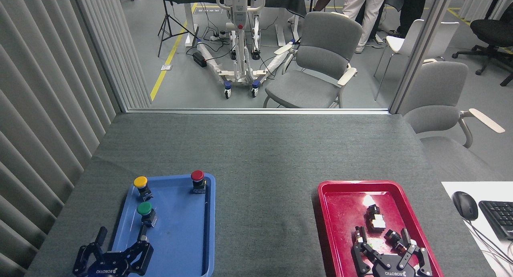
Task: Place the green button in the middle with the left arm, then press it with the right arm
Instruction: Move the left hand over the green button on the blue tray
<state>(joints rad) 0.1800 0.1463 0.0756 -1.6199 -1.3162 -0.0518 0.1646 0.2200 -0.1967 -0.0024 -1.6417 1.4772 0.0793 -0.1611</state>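
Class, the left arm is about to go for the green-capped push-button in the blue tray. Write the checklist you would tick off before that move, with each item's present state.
1. Left claw open, fingers spread: ok.
2. Small green-capped push-button upright in the blue plastic tray, nothing gripping it: ok.
3. Yellow-capped button and red-capped button stand apart from the green one: ok.
4. Bare grey cloth middle between the trays free of objects: ok.
5. Right claw held over the red plastic tray, out of the middle: ok.
6. Left claw lined up over the green button: not ok; it sits nearer the camera.
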